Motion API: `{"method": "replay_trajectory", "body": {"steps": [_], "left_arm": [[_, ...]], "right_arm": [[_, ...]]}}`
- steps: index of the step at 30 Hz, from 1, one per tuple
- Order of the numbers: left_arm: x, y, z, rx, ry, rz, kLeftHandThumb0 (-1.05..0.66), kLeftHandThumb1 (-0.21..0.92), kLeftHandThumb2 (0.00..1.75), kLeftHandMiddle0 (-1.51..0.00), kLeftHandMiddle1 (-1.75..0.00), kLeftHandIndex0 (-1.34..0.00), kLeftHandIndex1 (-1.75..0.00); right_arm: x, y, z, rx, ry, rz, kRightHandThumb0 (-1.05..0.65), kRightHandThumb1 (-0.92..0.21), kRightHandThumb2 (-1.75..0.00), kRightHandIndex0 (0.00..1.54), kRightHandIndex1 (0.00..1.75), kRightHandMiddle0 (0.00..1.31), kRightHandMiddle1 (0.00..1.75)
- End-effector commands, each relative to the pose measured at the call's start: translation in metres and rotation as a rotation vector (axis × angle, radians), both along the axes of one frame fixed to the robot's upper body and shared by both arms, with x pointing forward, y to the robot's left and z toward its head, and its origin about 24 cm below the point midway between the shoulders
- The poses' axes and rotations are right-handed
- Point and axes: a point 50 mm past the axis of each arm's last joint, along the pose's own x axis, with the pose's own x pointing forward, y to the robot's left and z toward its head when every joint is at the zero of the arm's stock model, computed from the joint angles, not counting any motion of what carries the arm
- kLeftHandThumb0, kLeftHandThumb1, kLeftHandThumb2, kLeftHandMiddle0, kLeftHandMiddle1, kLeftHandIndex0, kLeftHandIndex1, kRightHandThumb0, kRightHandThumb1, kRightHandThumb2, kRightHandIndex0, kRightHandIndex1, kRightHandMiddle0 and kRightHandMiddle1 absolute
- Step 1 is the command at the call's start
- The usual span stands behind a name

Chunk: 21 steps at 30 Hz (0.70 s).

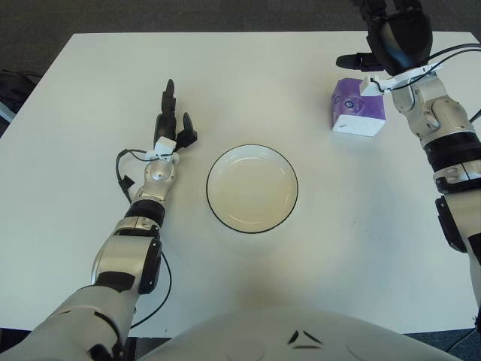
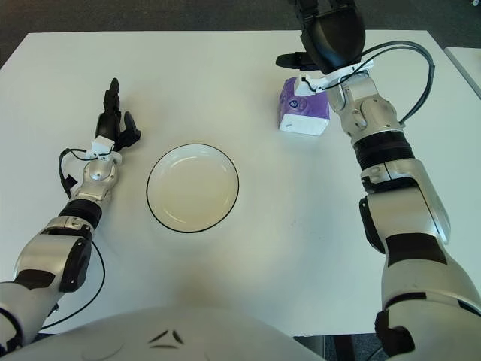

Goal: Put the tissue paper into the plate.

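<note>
A white table [image 1: 248,90] fills most of both views, its top plain and unmarked. Beyond its far edge lies dark grey carpeted floor [image 1: 188,15]. At the far left edge, a dark object [image 1: 11,86] shows, too cut off to identify.

The tissue paper [image 1: 358,115] is a small purple and white pack, sitting on the white tabletop [image 1: 248,83] toward the far right. Its purple face bears a small round mark, and a white band runs along its near edge; it seems to lie flat, though slightly skewed. The plate [image 1: 252,188] is round, cream-white inside with a thin dark rim, upright and empty, near the tabletop's middle, well apart from the pack.
</note>
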Motion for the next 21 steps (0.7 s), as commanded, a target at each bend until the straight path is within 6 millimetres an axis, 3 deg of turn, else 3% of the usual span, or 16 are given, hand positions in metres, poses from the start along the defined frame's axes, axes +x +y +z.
{"method": "replay_trajectory", "body": {"steps": [1,7,11,21], "left_arm": [[-0.061,0.008,-0.089,-0.014,0.319,0.052,-0.91,0.92,1.1,-0.04,0.0,0.0,-0.01],[-0.061,0.01,-0.089,-0.013,0.317,0.061,-0.91,0.92,1.1,-0.05,-0.01,-0.02,-0.02],[-0.062,0.012,-0.09,-0.007,0.321,0.068,-0.9,0.92,1.1,-0.05,-0.01,-0.02,-0.03],[-0.061,0.016,-0.09,-0.006,0.342,0.076,-0.91,0.92,1.1,-0.05,0.0,0.0,-0.08]], "right_arm": [[-0.004,-0.015,0.003,-0.039,0.038,-0.051,-0.96,-0.92,-0.4,0.08,0.24,0.0,0.53],[-0.006,-0.03,0.003,-0.182,0.091,-0.105,-0.99,-0.92,-0.37,0.03,0.17,0.0,0.39],[-0.005,-0.056,0.008,-0.42,0.119,-0.162,-1.02,-0.92,-0.29,0.01,0.09,0.0,0.26],[-0.001,-0.059,-0.005,-0.643,0.219,-0.166,-1.01,-0.85,-0.15,0.0,0.01,0.0,0.17]]}}
